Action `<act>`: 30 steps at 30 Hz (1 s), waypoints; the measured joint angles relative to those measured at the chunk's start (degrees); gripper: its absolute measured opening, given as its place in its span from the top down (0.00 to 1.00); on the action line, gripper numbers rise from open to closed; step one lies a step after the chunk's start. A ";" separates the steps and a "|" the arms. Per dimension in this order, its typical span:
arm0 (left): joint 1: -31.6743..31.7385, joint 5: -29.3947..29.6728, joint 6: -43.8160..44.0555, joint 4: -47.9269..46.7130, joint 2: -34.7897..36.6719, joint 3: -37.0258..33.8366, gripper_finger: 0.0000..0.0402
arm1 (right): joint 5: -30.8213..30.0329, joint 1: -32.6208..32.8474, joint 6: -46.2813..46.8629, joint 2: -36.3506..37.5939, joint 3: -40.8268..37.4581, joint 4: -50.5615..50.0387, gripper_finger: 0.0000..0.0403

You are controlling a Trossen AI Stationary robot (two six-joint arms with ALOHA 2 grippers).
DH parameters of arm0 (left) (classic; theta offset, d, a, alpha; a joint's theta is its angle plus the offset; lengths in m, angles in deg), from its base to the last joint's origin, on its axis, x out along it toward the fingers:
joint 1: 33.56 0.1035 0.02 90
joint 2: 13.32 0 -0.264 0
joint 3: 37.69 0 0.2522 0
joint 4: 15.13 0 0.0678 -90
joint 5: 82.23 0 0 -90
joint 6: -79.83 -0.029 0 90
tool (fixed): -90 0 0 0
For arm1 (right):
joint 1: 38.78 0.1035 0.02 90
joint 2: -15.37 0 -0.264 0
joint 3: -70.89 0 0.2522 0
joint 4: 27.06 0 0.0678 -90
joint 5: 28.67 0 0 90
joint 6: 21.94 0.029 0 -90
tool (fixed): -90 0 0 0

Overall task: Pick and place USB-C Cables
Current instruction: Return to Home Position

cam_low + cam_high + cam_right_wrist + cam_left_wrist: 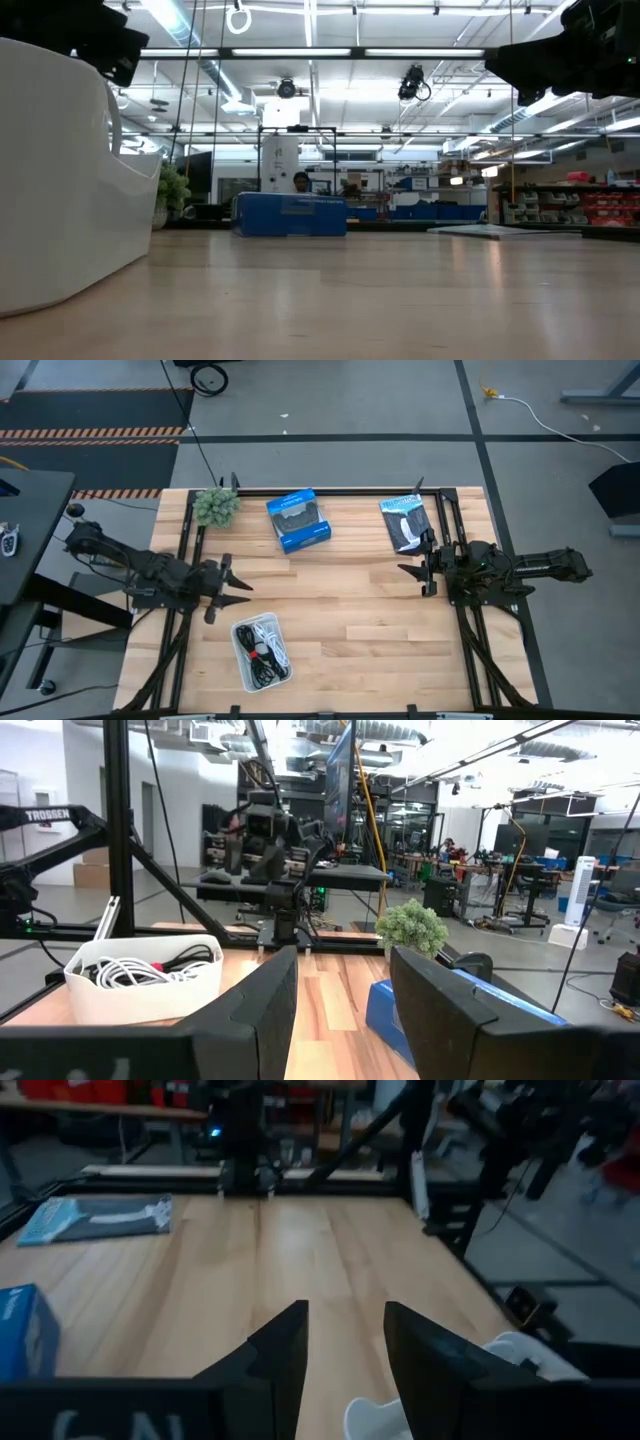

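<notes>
The wooden table (pixel 350 610) is the biggest thing before me, edged with black rails. My 2 dark arms reach in over it, 1 from each side, and both hang clear above the boards.

My left pincer (pixel 236 586) is released. Its 2 fingers (pixel 285 1350) are parted with bare wood showing between them, and it grasps nothing. It hovers near 1 end of the white bin (pixel 240 650) but not over it. My right pincer (pixel 412 576) is released as well, with its fingers (pixel 270 1010) spread and empty. It is well apart from the left one, across the middle of the table.

The white bin sits on the left half of the table, toward the edge opposite the blue box (pixel 299 520). That box lies near the far edge, tilted a little. To its right, also near the far edge, lies the flat black-and-blue packet (pixel 405 522), close to my right pincer but apart from it. A small green plant (pixel 216 506) stands at the far left corner, just beside the blue box.

The USB-C cables (pixel 263 653) are all inside the white bin. I see loose coils of white and black heaped together, with a touch of red among them. From my right wrist I see the white coil (pixel 130 968) rising just above the rim. I cannot count the bundles.
</notes>
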 joint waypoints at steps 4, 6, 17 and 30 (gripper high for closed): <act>0.00 -0.33 1.16 0.39 4.59 -1.64 0.65 | 0.00 0.00 0.00 0.00 0.00 0.02 0.58; 0.00 -0.33 1.29 0.24 6.95 -2.25 0.65 | 0.01 -0.01 0.00 0.00 0.00 0.00 0.58; 0.00 0.22 1.43 -2.97 15.46 -3.92 0.65 | -0.01 0.00 0.00 0.00 0.00 0.01 0.58; 1.10 1.22 -3.54 -3.09 21.41 -3.36 0.65 | -0.01 0.00 0.00 0.00 0.00 0.00 0.58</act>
